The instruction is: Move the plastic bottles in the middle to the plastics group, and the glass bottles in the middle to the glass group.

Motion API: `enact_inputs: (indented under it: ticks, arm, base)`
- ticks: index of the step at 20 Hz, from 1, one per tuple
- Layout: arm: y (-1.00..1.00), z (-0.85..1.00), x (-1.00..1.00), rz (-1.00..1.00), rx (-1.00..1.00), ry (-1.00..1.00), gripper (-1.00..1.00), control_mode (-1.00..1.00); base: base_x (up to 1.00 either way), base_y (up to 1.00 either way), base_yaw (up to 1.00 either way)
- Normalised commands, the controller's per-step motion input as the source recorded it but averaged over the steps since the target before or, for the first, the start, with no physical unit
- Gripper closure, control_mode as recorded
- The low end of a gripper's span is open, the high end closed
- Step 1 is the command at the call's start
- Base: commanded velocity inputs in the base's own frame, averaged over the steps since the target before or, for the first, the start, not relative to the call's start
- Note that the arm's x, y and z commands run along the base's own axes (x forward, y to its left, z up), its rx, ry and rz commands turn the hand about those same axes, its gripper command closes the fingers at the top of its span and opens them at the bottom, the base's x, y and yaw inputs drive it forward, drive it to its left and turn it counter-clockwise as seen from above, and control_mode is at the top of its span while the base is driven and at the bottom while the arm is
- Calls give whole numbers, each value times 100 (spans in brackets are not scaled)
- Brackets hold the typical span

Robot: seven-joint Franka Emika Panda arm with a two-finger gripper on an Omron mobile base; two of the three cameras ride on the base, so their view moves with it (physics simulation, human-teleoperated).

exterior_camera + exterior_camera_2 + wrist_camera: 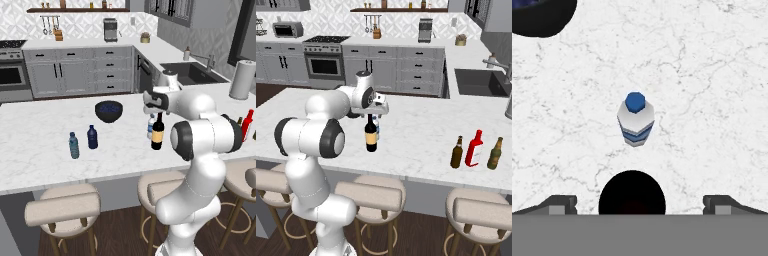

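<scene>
The tall black wine bottle [158, 131] [371, 134] with a tan label stands mid-counter. Right behind it is the small clear water bottle [150, 125] [635, 120], which has a blue cap and a bluish label. My gripper [155, 106] [375, 112] [640, 204] hovers open just above the wine bottle's top [632, 193], with one fingertip to each side and nothing held. The teal bottle [74, 145] and the navy bottle [92, 137] stand at the left. The red bottle [474, 148] [247, 125] stands at the right between a brown bottle and an olive-green one.
A dark bowl [109, 111] [539, 17] sits on the counter behind the bottles. A paper towel roll [242, 80] and the sink [192, 72] lie at the far right. Stools [62, 212] line the near counter edge.
</scene>
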Motion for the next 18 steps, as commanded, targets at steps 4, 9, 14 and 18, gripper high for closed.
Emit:
enact_inputs:
  ticks: [4,9,14,18]
  arm:
    - [0,-8,0,-2,0,-1,-100,-100]
    - [3,-15,0,-3,0,0,100,-100]
    - [-1,-9,0,0,0,0,100,-100]
    - [-16,0,-5,0,0,0,100,-100]
  base:
    - [0,0,0]
    - [0,0,0]
    - [0,0,0]
    - [0,0,0]
